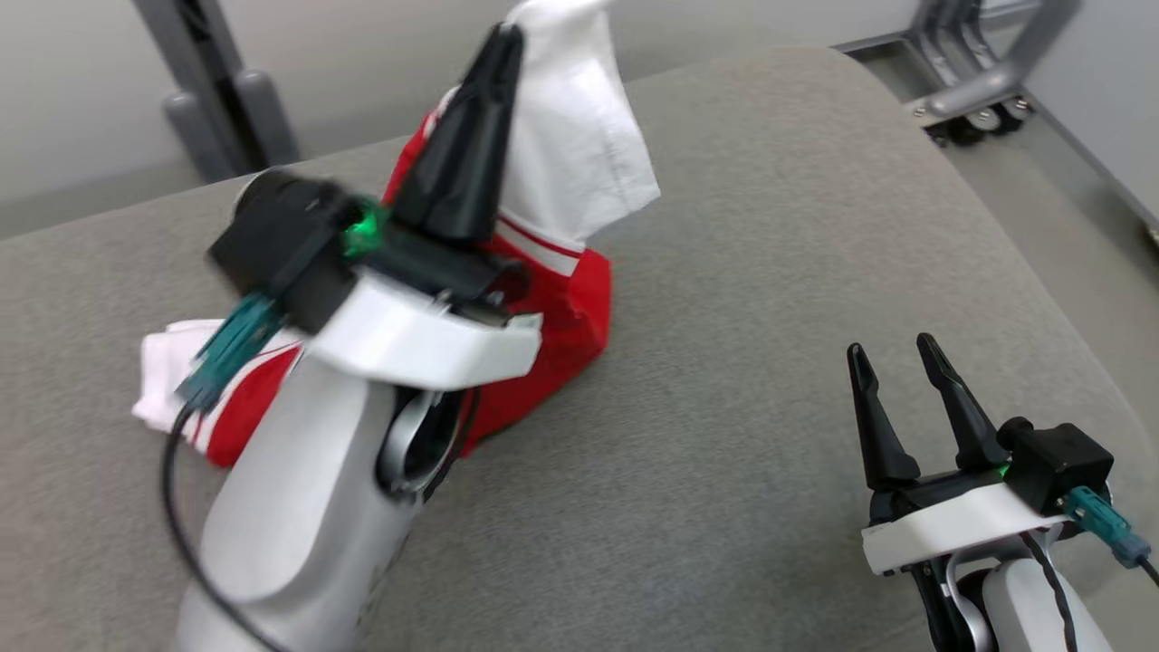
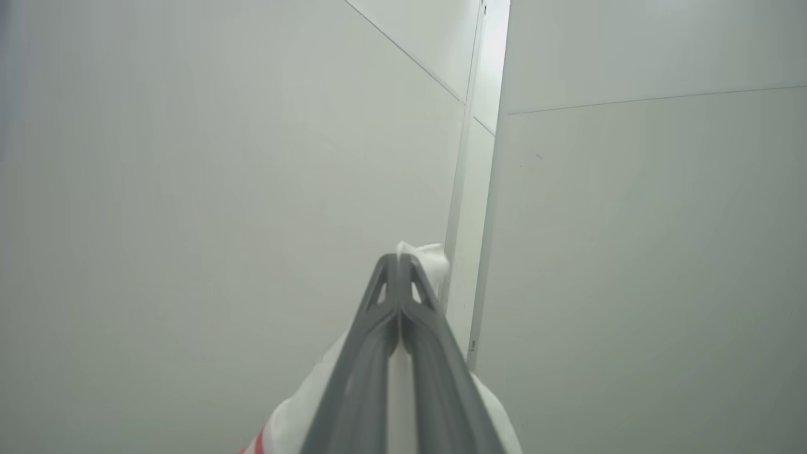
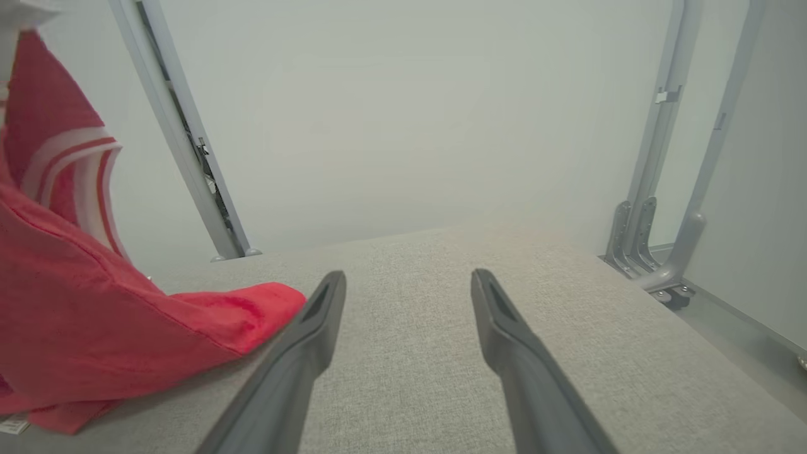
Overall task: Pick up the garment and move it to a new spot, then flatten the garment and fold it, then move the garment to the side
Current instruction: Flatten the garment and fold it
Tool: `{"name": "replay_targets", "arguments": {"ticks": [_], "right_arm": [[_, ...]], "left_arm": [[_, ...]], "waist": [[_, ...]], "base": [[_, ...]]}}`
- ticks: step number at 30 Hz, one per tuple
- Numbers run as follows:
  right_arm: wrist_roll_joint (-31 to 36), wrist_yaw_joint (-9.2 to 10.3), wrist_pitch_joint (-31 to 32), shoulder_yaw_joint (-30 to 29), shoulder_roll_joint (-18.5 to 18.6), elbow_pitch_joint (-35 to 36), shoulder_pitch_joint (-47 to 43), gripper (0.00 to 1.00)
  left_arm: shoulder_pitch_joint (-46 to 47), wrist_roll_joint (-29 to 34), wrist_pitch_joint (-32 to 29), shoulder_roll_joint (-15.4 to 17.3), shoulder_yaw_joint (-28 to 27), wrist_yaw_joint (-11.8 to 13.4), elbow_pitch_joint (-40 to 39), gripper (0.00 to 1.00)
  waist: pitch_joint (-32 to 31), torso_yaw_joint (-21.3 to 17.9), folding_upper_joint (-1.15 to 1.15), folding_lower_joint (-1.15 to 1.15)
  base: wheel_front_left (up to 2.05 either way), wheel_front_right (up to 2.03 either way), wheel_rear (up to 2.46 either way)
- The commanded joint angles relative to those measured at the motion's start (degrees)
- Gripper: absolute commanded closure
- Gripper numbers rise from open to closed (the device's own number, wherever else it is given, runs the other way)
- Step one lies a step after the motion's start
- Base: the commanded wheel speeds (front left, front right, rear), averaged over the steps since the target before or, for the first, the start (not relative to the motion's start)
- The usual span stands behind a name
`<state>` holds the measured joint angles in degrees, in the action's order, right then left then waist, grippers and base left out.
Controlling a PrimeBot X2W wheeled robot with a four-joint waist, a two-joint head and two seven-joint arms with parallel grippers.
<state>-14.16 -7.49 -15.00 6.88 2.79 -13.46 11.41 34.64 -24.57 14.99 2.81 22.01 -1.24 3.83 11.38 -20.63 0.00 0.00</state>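
The garment [image 1: 552, 299] looks soft, light and floppy: red cloth with white stripes and a white part. Its low end lies on the fuzzy grey bench [image 1: 770, 272], at the left of my head view. The left claw [image 1: 507, 36] is pinched tight on the white top and holds it up. I think a hem is a good place to grab. The right claw [image 1: 892, 349] hangs with its fingers apart near the right edge.
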Motion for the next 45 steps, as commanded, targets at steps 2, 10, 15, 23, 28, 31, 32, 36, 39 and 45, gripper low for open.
{"name": "replay_targets", "arguments": {"ticks": [2, 10, 15, 23, 28, 31, 32, 36, 39, 45], "right_arm": [[0.36, -0.01, -0.4, -0.09, 0.24, 0.21, -0.07, 0.0], [2.32, -0.01, -0.4, -1.93, 0.32, 0.44, -1.25, 0.0], [2.62, -0.01, -0.4, -1.79, 0.63, 0.06, -1.82, 0.0], [2.59, -0.01, -0.4, -2.22, 1.17, -0.05, -3.19, 0.0], [2.76, -0.01, -0.4, -2.26, 1.33, -0.39, -4.22, 0.0], [2.85, -0.01, -0.4, -2.17, 1.27, -0.51, -4.35, 0.0], [2.8, -0.01, -0.4, -2.14, 1.32, -0.55, -4.27, 0.0], [2.79, -0.01, -0.4, -2.28, 1.68, -0.39, -4.45, 0.0], [2.91, -0.01, -0.4, -2.29, 1.84, -0.46, -4.46, 0.0], [3.04, -0.01, -0.4, -2.06, 1.87, -0.79, -3.72, 0.0]], "left_arm": [[-3.1, 0.42, 0.14, 0.31, -2.23, 0.23, -3.12, 1.0], [-22.51, -2.81, 0.15, 0.19, -12.82, -2.32, -16.77, 1.0], [-30.41, -5.89, 0.17, 0.14, -15.75, -3.49, -19.58, 1.0], [-41.7, -5.3, 0.17, 0.19, -16.38, -4.85, -22.02, 1.0], [-47.53, -2.56, 0.18, 0.2, -18.99, -4.92, -19.18, 1.0], [-49.9, -0.23, 0.16, 0.18, -21.57, -3.59, -16.25, 1.0], [-50.48, 0.26, 0.17, 0.16, -21.99, -3.16, -15.0, 1.0], [-51.83, 1.17, 0.17, 0.19, -22.74, 0.98, -9.23, 1.0], [-51.58, 0.24, 0.18, 0.2, -22.27, 4.14, -5.28, 0.63], [-48.36, 2.51, 0.18, 0.16, -23.61, 7.75, -5.14, 0.0]], "waist": [[-0.42, 3.47, 0.0, 0.0], [-1.28, 11.67, 0.0, 0.0], [-2.24, 14.98, 0.0, 0.0], [-4.44, 18.73, 0.0, 0.0], [-5.32, 21.43, 0.0, 0.0], [-5.51, 22.41, 0.0, 0.0], [-5.54, 22.69, 0.0, 0.0], [-5.4, 23.96, 0.0, 0.0], [-5.22, 24.59, 0.0, 0.0], [-4.8, 24.9, 0.0, 0.0]], "base": [[0.0, 0.0, 0.0], [0.0, 0.0, 0.0], [0.0, 0.0, 0.0], [0.0, 0.0, 0.0], [0.0, 0.0, 0.0], [0.0, 0.0, 0.0], [0.0, 0.0, 0.0], [0.0, 0.0, 0.0], [0.0, 0.0, 0.0], [0.0, 0.0, 0.0]]}}
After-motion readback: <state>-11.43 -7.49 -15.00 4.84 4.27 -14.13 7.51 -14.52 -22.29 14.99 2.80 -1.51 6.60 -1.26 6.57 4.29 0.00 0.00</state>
